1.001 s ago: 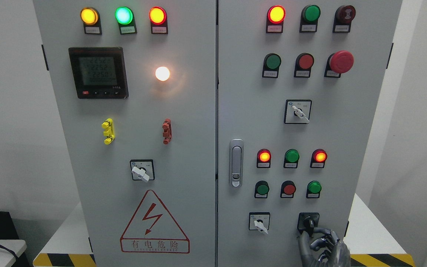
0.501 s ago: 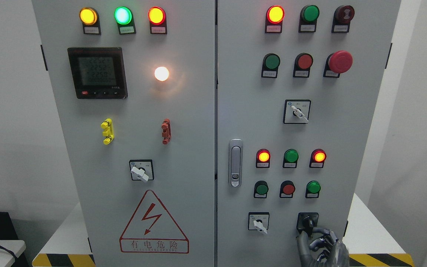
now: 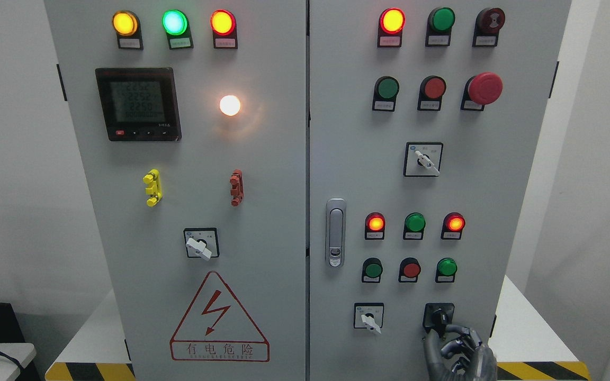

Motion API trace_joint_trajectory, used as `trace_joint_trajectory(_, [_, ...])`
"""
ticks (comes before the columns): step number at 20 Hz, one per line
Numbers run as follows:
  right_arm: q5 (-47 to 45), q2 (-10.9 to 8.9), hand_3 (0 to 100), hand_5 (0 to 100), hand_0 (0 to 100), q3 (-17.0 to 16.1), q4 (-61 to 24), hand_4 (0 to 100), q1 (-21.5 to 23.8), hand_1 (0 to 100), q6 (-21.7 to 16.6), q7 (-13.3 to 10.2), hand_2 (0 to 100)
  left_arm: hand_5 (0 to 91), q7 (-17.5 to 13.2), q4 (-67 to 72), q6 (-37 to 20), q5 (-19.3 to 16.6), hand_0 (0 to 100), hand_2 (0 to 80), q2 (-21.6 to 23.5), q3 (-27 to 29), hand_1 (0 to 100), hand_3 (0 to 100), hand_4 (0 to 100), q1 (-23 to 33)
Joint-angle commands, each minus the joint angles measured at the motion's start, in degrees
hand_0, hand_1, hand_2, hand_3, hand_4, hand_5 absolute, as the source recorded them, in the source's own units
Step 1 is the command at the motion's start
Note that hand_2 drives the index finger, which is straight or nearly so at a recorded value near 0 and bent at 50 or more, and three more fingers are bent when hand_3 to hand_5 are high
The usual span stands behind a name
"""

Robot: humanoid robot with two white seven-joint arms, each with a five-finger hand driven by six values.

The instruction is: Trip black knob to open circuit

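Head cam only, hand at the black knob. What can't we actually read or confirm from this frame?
- Black knob, head view: its lower part is covered by the right hand, so its position and the grasp cannot be confirmed.
- Right hand: wrist and arm cut off by the bottom edge.
- Button labels: print too small to read.
- Meter display: digits blurred.
- Left hand: out of frame.

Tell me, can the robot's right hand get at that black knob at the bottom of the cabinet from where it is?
Probably yes. The right hand sits just below the black knob, its fingertips at the knob's lower edge, and nothing stands between them. Whether they actually grip it, I cannot tell.
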Motion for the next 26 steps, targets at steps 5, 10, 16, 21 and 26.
trace_joint_trajectory(5, [-0.9, 0.14, 85, 94, 49, 0.4, -0.1, 85, -0.1, 76, 0.1, 0.1, 59, 0.0, 0.0, 0.0, 0.0, -1.9, 12, 0.0, 0.0, 0.0, 39, 0, 0, -0.4])
trace_joint_trajectory(10, [-1.4, 0.14, 85, 94, 49, 0.4, 0.0, 85, -0.4, 76, 0.1, 0.1, 59, 0.0, 0.0, 0.0, 0.0, -1.9, 12, 0.0, 0.0, 0.0, 39, 0, 0, -0.4])
trace_joint_trajectory(16, [-3.3, 0.14, 85, 94, 49, 0.5, 0.0, 85, -0.5, 75, 0.7, 0.2, 59, 0.0, 0.0, 0.0, 0.0, -1.9, 12, 0.0, 0.0, 0.0, 39, 0, 0, -0.4])
trace_joint_trajectory(21, [-3.3, 0.14, 86, 94, 49, 0.5, 0.0, 85, -0.7, 75, 0.7, 0.2, 59, 0.0, 0.0, 0.0, 0.0, -1.8, 12, 0.0, 0.0, 0.0, 39, 0, 0, -0.4])
trace_joint_trajectory(26, [-3.4, 0.14, 86, 94, 49, 0.8, 0.0, 85, -0.8, 75, 0.7, 0.2, 59, 0.0, 0.0, 0.0, 0.0, -1.8, 12, 0.0, 0.0, 0.0, 39, 0, 0, -0.4])
